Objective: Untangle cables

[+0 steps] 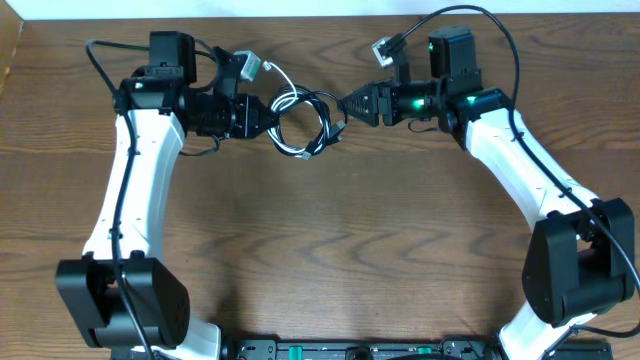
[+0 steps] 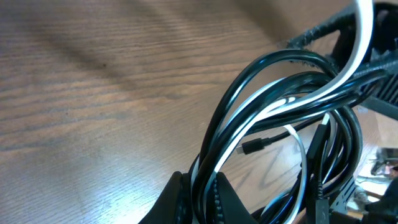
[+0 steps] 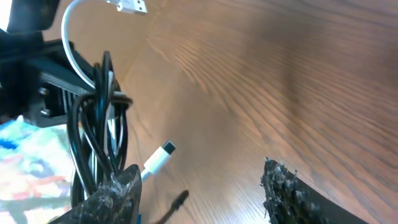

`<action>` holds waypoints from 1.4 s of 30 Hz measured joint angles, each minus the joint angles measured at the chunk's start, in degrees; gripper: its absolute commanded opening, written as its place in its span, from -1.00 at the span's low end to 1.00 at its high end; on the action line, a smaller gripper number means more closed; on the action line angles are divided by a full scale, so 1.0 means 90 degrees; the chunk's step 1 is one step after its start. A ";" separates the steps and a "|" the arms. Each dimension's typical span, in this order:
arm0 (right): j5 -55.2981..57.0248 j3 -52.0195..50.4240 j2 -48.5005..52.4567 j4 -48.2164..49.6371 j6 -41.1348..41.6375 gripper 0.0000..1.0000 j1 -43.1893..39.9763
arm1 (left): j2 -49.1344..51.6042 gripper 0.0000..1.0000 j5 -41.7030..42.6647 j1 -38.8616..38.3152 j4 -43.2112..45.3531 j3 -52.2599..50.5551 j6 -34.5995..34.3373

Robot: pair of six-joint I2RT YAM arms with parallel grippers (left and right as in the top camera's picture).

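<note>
The cables form one tangled loop of black and white strands at the back middle of the table, held up well above it. My left gripper is shut on the loop's left side. In the left wrist view, black cable and white cable run between its fingers. My right gripper is open at the loop's right side. In the right wrist view its jaws are wide apart and hold nothing. The bundle hangs outside the left finger, and a white plug dangles by it.
The wooden table stretches toward the front. Its far edge is just behind both arms. A thicker black arm cable with a grey wrist camera loops above my right wrist. Another white plug sticks up above the bundle.
</note>
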 measured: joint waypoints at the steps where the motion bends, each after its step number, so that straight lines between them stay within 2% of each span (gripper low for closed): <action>1: 0.0039 0.0000 0.0000 -0.0019 0.0000 0.23 -0.0012 | 0.0034 -0.85 -0.0010 0.0000 0.0032 0.0000 -0.0061; 11: -0.0007 0.0000 0.0000 0.0044 -0.0053 0.27 -0.0182 | 0.0100 -0.85 -0.0041 0.0000 0.0068 0.0000 -0.0250; 15: -0.0520 0.0000 0.0000 0.0262 -0.0102 0.12 -0.0398 | 0.0100 -0.85 -0.0066 0.0000 0.0097 0.0000 -0.0357; 19: -0.0828 0.0000 0.0000 0.0267 -0.0151 0.03 -0.0454 | 0.0100 -0.85 -0.0488 -0.0015 0.0301 0.0000 -0.1416; 23: -0.0648 0.0000 0.0000 0.0100 -0.0024 -0.34 -0.0304 | 0.0100 -0.85 -0.1435 -0.0114 0.0415 0.0000 -0.2766; 28: 0.0019 0.0000 -0.0002 -0.0243 0.0318 -0.46 0.0002 | 0.0100 -0.85 -0.2562 -0.0568 0.0784 0.0000 -0.3776; 35: 0.0852 0.0000 -0.0002 -0.0498 0.0612 -0.97 0.0328 | 0.0100 -0.85 -0.3747 -0.1287 0.1239 -0.0002 -0.4813; 42: 0.1224 0.0000 0.0000 -0.0733 0.0840 -0.98 0.0381 | 0.0100 -0.85 -0.4325 -0.1683 0.1457 -0.0002 -0.5328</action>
